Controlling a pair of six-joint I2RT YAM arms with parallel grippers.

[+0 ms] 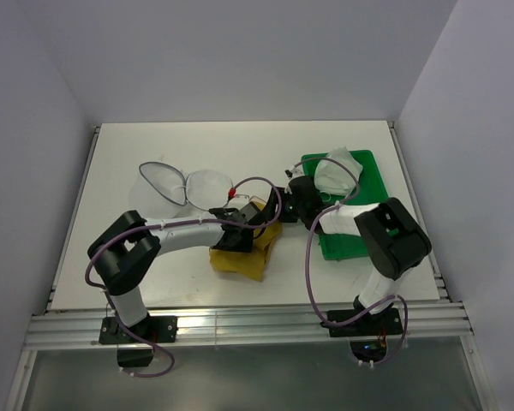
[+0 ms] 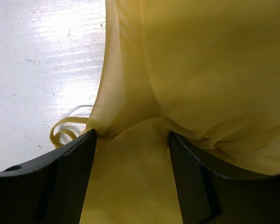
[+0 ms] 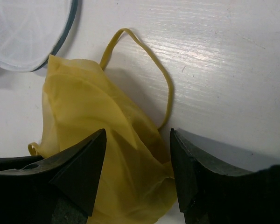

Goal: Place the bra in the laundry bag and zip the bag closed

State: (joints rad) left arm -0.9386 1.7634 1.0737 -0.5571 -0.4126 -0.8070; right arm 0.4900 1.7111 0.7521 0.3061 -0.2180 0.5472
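Mustard-yellow bra point(image 1: 240, 261): on the table point(image 1: 154, 145), front centre, partly hidden under both wrists. Left gripper point(image 2: 131, 140): fingers apart, fabric bunched between them, clamping cannot be told. Right gripper point(image 3: 137, 140): jaws spread over the bra's edge. Laundry bag point(image 1: 184, 184): unzipped, just behind the bra. Green tray point(image 1: 360, 244) with white garment point(image 1: 337, 171): right, partly behind the right arm.

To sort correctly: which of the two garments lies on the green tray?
The white-grey garment, on the green tray; the mustard-yellow bra lies on the table.
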